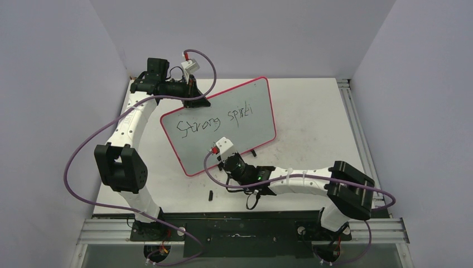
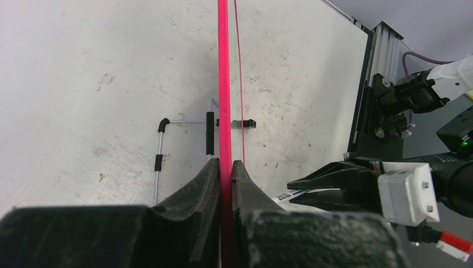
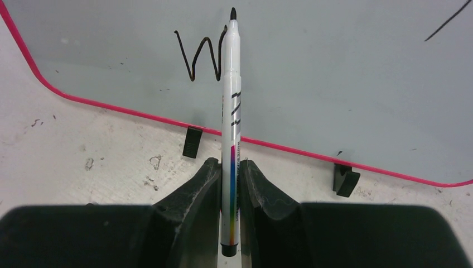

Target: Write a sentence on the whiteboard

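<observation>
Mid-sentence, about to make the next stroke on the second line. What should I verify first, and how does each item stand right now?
1. Board held steady: left gripper is shut on the whiteboard rim. Ok.
2. Marker grip: right gripper is shut on the marker, which points straight ahead. Ok.
3. Tip contact: the tip sits at the end of the "w"; whether it touches the surface: cannot tell.
4. The sentence: first line "Strong spirti" is written, the last two letters swapped. Not ok.
5. Room for the next letters: bare board to the right of the "w". Ok.
</observation>
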Controlling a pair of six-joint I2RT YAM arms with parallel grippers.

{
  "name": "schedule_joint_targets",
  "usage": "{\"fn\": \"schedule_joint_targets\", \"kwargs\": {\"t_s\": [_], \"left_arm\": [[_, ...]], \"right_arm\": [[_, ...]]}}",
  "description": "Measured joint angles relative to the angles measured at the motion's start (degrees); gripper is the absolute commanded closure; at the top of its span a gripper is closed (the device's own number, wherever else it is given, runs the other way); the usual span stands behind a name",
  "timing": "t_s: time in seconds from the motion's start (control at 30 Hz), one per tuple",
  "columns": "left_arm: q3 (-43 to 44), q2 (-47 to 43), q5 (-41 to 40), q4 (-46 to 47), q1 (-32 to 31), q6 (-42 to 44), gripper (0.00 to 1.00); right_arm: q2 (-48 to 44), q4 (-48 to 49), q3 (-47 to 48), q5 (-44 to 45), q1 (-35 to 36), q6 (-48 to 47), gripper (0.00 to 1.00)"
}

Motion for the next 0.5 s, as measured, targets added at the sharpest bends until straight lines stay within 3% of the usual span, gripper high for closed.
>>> {"fn": "schedule_joint_targets", "kwargs": {"t_s": [0.2, 0.5], "left_arm": [[0.0, -0.02, 0.0, 0.0, 0.0, 0.0, 1.0], [0.0, -0.04, 0.0, 0.0, -0.02, 0.02, 1.0]], "right_arm": [[-4.66, 0.46, -1.18, 1.05, 0.0, 0.44, 0.95], [-3.65, 0.5, -1.62, 1.4, 0.0, 1.75, 0.95]]}}
